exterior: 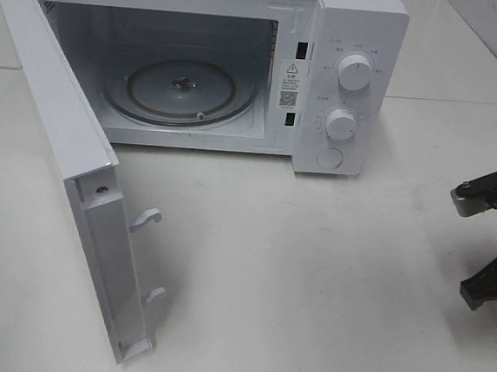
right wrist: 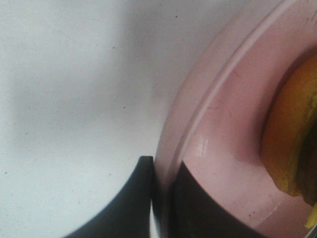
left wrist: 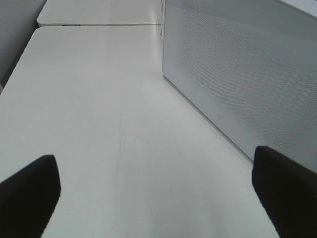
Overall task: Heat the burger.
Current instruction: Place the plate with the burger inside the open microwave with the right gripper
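Two hazards stand out. The microwave [exterior: 345, 73] has its door [exterior: 66, 179] wide open and its glass turntable [exterior: 183, 93] bare. The load is nowhere in the high view, so the carry across the table [exterior: 311, 270] looks long.

The pink plate [right wrist: 223, 148] is pinched only at its rim by the right gripper [right wrist: 162, 166], its jaws together on that thin edge. Lifted from one side like this, the plate could tilt or slip free, and the burger [right wrist: 292, 139] could slide or topple. The plate might also clip the cavity's front edge going in.

The left gripper [left wrist: 158, 193], jaws wide apart and empty, sits beside the door's outer face.

The burger rests on the plate. Only a sliver of bun and lettuce shows, so its stack axis, probably upright, cannot be confirmed.
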You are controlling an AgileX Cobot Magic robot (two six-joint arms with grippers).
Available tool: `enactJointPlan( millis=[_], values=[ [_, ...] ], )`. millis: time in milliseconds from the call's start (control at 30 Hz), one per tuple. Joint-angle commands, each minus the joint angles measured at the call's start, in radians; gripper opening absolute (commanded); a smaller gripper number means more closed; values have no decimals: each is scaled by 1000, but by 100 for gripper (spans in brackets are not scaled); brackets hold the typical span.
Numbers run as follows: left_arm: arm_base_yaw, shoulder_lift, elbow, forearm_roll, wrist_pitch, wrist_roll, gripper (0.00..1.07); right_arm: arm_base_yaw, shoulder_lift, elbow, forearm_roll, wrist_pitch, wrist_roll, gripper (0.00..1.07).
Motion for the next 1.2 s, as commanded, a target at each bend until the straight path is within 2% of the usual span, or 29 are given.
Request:
enactJointPlan(
  millis=[33,100,633,700,833,900,1000,1067,1200],
  values=[
    [4,-21,2,-4,-6,-5,103,21,-30,1,-79,69,32,0],
    [4,-21,2,-4,-6,-5,103,66,-65,1,-93,111,35,0],
    [4,-21,2,-4,-6,-5,103,211,-187,7,-149,235,33,0],
    [4,-21,2,-4,-6,-5,103,273,-215,7,-149,275,18,0],
    [4,-21,2,-4,-6,-5,103,320,-231,10,-149,301,13,0],
    [4,-21,2,-4,-6,-5,103,374,-251,21,-149,314,12,0],
    [4,-21,2,-4,-6,-5,103,393,-258,24,-149,316,13,0],
    [4,-21,2,-4,-6,-5,103,461,-273,25,-146,331,15,0],
    [4,-21,2,-4,-6,-5,103,510,-274,26,-146,352,19,0]
  ],
)
